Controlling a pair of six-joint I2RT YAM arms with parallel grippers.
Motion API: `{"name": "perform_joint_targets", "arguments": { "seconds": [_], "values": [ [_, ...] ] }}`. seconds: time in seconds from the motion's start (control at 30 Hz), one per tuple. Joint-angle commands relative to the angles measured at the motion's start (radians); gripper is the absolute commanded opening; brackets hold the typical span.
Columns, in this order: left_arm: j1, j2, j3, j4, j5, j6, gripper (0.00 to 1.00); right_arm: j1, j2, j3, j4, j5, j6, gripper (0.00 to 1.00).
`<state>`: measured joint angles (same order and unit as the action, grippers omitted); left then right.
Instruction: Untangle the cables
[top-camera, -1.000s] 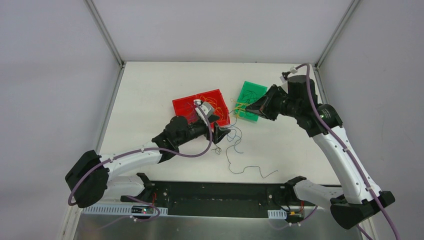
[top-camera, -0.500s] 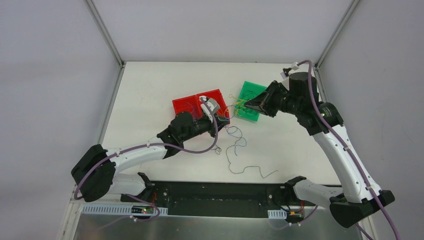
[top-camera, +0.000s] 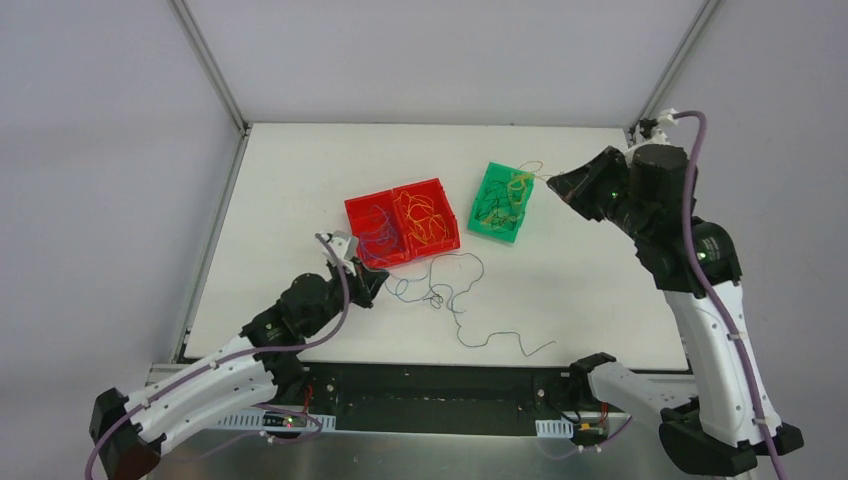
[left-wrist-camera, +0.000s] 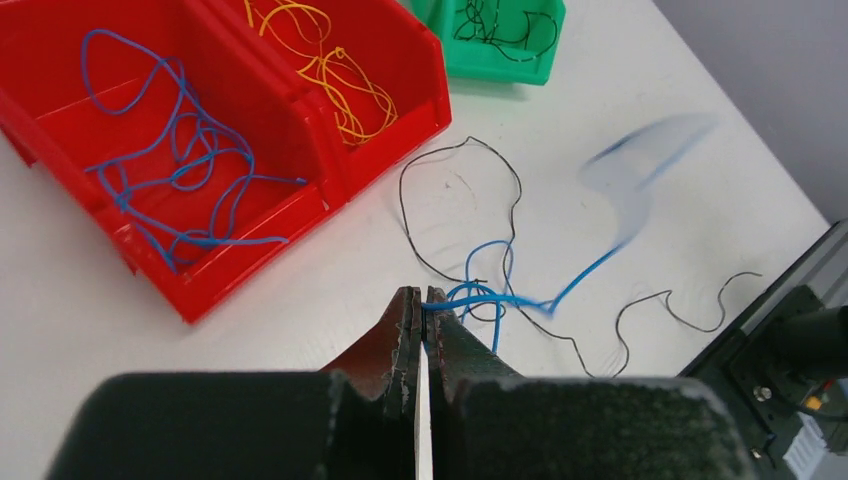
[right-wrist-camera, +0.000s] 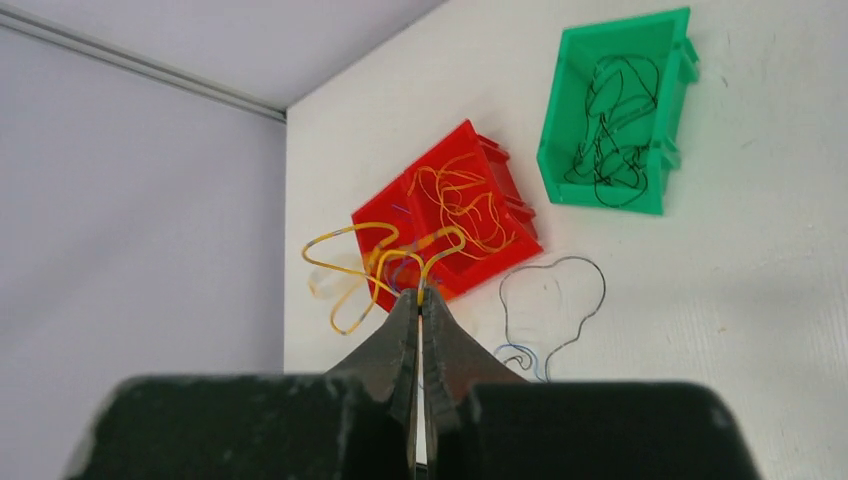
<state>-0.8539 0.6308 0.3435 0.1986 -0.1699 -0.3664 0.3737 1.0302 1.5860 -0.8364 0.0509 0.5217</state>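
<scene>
A loose black cable (top-camera: 468, 303) and a blue cable (top-camera: 408, 285) lie tangled on the white table in front of the red bins. My left gripper (top-camera: 378, 283) is raised, just left of them. In the left wrist view this gripper (left-wrist-camera: 421, 293) is shut on the blue cable (left-wrist-camera: 500, 298), which stretches right and blurs. My right gripper (top-camera: 552, 182) hangs raised beside the green bin, shut on a yellow cable (top-camera: 522, 180). The right wrist view shows the yellow cable (right-wrist-camera: 350, 262) looping up from the closed tips (right-wrist-camera: 418, 293).
The red double bin (top-camera: 392, 190) holds blue wires on its left side and orange wires on its right. The green bin (top-camera: 497, 232) holds black wires. A black frame (top-camera: 430, 385) runs along the table's near edge, and grey walls close in the sides.
My left gripper shut on the blue cable and pulled back toward the near left, stretching it. My right gripper rose back to the right, lifting the yellow cable off the green bin.
</scene>
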Motion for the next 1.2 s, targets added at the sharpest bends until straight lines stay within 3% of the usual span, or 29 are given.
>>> {"name": "perform_joint_targets", "arguments": {
  "seconds": [0.0, 0.17, 0.27, 0.5, 0.8, 1.17],
  "values": [
    [0.004, -0.218, -0.009, -0.178, -0.068, -0.109, 0.0, 0.014, 0.056, -0.162, 0.132, -0.083, 0.007, 0.0],
    [0.004, -0.37, 0.094, -0.543, -0.216, -0.151, 0.0, 0.033, 0.126, -0.231, 0.196, 0.005, -0.004, 0.0],
    [0.004, -0.434, 0.12, -0.622, -0.268, -0.175, 0.0, 0.07, 0.175, -0.25, 0.253, -0.041, -0.006, 0.0],
    [0.004, -0.469, 0.137, -0.639, -0.262, -0.185, 0.0, 0.22, 0.311, -0.174, 0.332, -0.03, 0.0, 0.0],
    [0.004, -0.458, 0.177, -0.66, -0.246, -0.145, 0.0, 0.255, 0.471, -0.055, 0.378, -0.079, 0.009, 0.0],
    [0.004, -0.429, 0.233, -0.662, -0.224, -0.121, 0.0, 0.255, 0.681, -0.174, 0.511, 0.012, 0.026, 0.0]
  ]
}}
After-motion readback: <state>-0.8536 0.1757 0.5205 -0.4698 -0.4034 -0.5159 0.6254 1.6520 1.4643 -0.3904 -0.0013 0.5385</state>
